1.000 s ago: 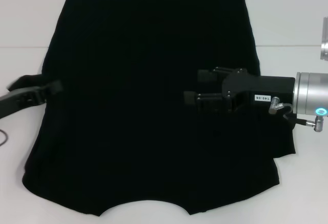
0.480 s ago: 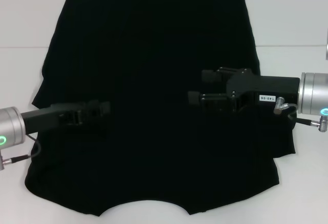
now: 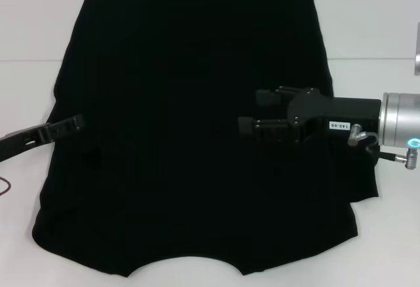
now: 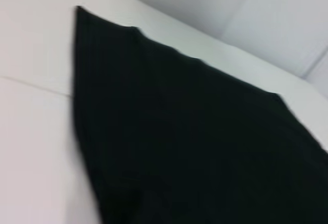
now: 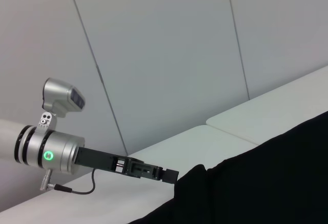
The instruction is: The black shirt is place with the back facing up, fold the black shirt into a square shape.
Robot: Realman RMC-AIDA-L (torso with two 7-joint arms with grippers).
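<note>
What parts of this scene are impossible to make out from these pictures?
- Head view: the left gripper is dark against the cloth; whether its fingers are open cannot be told.
- Left wrist view: blurred; only cloth, white table and grey wall panels show.
- No view shows any lettering on the shirt; the shirt's underside is hidden.
- The right gripper hovers over the shirt, fingers apart.

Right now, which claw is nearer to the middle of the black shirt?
Right. The right claw is over the black shirt, right of its middle; the left claw is only at its left edge.
</note>
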